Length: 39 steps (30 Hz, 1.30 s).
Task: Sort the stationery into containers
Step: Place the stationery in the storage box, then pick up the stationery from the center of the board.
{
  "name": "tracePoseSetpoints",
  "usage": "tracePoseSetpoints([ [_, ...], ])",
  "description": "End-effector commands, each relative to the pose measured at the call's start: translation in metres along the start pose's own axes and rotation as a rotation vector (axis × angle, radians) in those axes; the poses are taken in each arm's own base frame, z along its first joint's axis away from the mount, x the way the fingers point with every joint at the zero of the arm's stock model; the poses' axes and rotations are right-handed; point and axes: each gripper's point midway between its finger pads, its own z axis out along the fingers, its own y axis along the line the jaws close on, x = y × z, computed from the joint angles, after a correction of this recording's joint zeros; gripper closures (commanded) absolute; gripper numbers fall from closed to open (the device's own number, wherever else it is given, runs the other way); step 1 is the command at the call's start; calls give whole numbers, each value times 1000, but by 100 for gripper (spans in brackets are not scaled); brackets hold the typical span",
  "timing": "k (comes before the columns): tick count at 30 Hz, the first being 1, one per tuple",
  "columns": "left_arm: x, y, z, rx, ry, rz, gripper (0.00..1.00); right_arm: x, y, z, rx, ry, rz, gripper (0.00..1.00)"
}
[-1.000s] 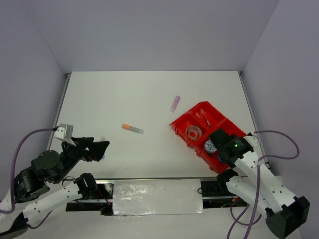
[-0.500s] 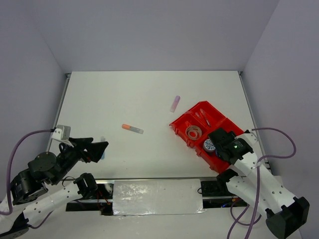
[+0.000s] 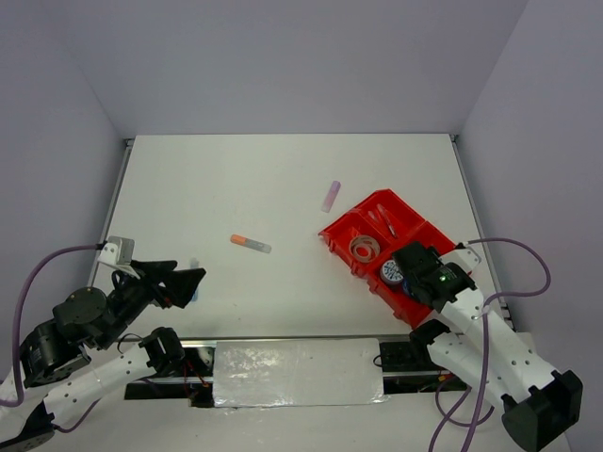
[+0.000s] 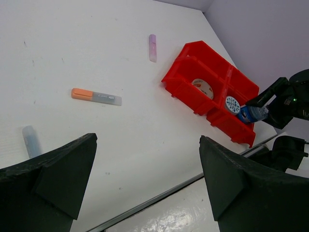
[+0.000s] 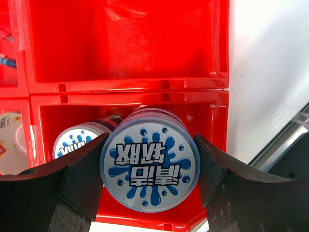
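Observation:
My right gripper (image 5: pixel 149 169) is shut on a round blue-white patterned roll (image 5: pixel 149 166) and holds it just over the near compartment of the red tray (image 3: pixel 332 235). A second patterned roll (image 5: pixel 72 145) lies in that compartment. A clear tape ring (image 3: pixel 365 250) sits in the middle compartment and thin pens (image 3: pixel 386 218) in the far one. On the table lie a pink stick (image 3: pixel 331 196), an orange-tipped marker (image 3: pixel 250 243) and a light blue pen (image 4: pixel 30 140). My left gripper (image 4: pixel 147 140) hangs open above the table's near left, close to the light blue pen.
A metal strip (image 3: pixel 283 341) runs along the table's near edge. The tray lies at an angle at the right, near the right wall (image 3: pixel 528 141). A purple cable (image 3: pixel 518 273) loops beside the right arm.
My right gripper has edged slightly left over the tray with the roll in it. The left arm has stayed still. The loose items have not moved.

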Motion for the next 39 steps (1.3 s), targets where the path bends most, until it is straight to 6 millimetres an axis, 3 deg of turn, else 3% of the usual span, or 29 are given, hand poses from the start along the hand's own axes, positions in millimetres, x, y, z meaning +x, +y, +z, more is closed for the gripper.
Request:
tracePoseSetpoints([
  [1,-13,-11,-1,44,-36,-20,1,-9,21,-4,-83,-19,58,31],
  [2,-12,-11,0,41,-33,-18,1,-9,21,-5,-86,-17,61,29],
  [3,-13,-11,-1,43,-36,-20,1,-10,22,-7,-90,-16,64,18],
  [7,-13,-11,-1,43,-39,-21,1,-15,24,-14,-105,-12,66,2],
  [13,-14,-11,-2,44,-41,-23,1,-27,36,-30,-174,-7,76,0],
  [15,-14,-10,-2,38,-43,-26,1,-36,52,-43,-262,-10,35,0],
  [19,-16,-4,-3,6,-53,-39,1,-58,113,-87,-551,-7,-44,0],
  [24,-16,13,-3,-93,-59,-73,1,-63,172,-107,-636,-29,-204,0],
  [26,-15,14,-1,-107,-52,-67,1,-52,209,-105,-632,-17,-347,0],
  [27,-14,13,0,-110,-48,-62,1,-32,225,-85,-569,20,-431,0],
  [28,-13,12,2,-108,-37,-56,1,-42,249,-95,-589,6,-445,0],
  [29,-12,12,3,-111,-36,-51,1,-38,262,-91,-573,12,-472,0],
  [30,-11,11,4,-110,-31,-49,1,-19,275,-68,-509,47,-541,0],
  [31,-10,11,5,-112,-25,-45,1,-28,300,-76,-535,26,-545,0],
  [32,-10,11,5,-110,-25,-42,1,-26,311,-68,-516,27,-558,0],
  [33,-10,10,5,-108,-24,-40,1,-3,315,-40,-426,74,-632,0],
  [34,-10,10,6,-108,-24,-39,1,-14,341,-48,-450,59,-607,0],
  [35,-10,10,6,-109,-24,-39,1,-10,349,-40,-436,76,-620,0],
  [36,-10,10,6,-110,-22,-39,1,12,350,-13,-370,134,-672,0],
  [37,-10,10,6,-112,-23,-38,1,2,371,-19,-401,120,-645,1],
  [38,-9,10,7,-112,-20,-35,1,6,377,-12,-395,133,-650,1],
  [39,-9,9,7,-109,-19,-32,1,22,377,8,-353,169,-686,1],
])
